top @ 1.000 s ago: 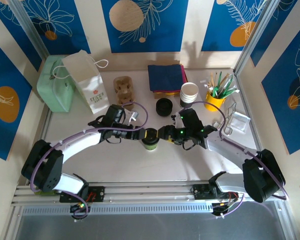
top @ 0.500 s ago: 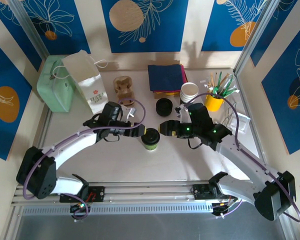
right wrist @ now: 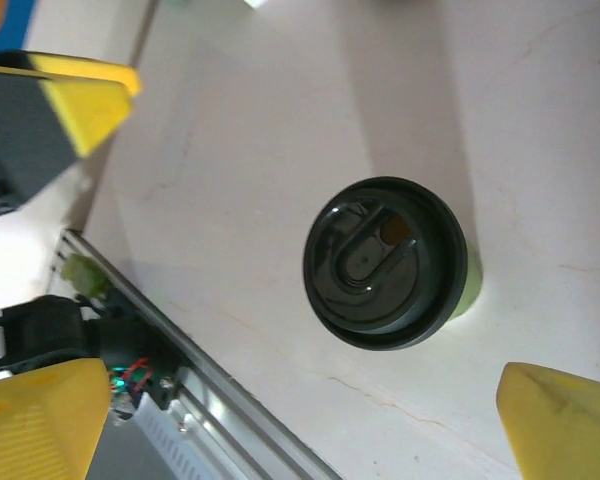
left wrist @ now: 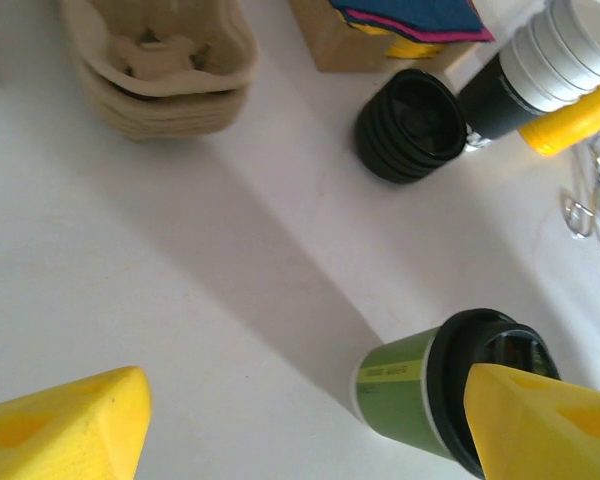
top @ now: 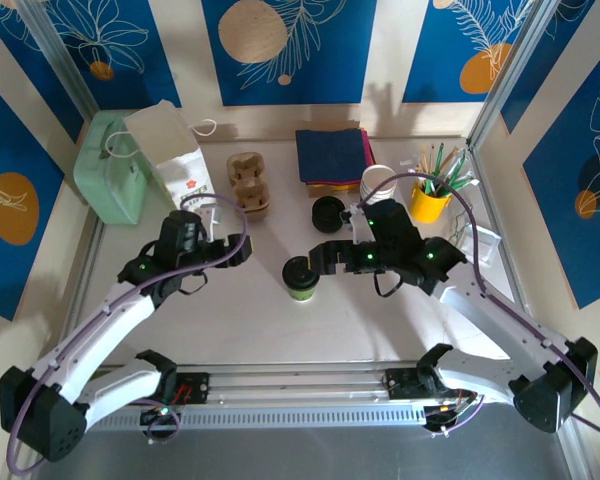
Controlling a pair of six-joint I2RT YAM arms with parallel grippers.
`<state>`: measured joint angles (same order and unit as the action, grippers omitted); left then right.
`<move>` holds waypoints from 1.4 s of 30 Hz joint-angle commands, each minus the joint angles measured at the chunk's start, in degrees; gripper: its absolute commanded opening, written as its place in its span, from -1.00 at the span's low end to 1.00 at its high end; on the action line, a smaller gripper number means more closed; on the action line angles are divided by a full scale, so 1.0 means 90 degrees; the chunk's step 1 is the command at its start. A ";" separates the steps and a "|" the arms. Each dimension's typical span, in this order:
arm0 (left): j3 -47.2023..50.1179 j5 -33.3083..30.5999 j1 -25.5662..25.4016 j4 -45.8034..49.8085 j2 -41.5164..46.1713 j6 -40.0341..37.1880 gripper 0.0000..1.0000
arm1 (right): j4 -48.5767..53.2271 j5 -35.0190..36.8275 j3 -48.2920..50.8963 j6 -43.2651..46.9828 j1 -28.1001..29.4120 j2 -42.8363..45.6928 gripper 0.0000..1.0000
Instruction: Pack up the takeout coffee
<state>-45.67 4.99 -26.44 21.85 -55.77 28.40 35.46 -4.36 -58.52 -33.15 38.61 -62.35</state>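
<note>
Top: takeout coffee (top: 300, 277) upright mid-bench (top: 280, 330), between left hand (top: 236, 249) and right hand (top: 318, 256), touching neither.
Left wrist: fingers (left wrist: 65, 420) spread wide, empty; cup beside one tip.
Right wrist: fingers (right wrist: 565, 420) wide, black lid (right wrist: 385, 262) free.

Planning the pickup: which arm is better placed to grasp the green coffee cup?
Probably right: the right gripper hangs open close beside the coffee cup, its camera looking down on the lid; the left gripper sits farther off.
</note>
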 commanded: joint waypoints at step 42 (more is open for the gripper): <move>0.0646 -0.2266 0.0115 0.0974 0.1949 -0.0035 0.91 | 0.2525 0.3063 -0.3078 0.0001 0.1970 -0.3836 0.86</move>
<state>-40.38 -14.26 -26.02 29.69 -38.70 28.21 56.53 22.98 -84.42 -31.97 55.79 -96.03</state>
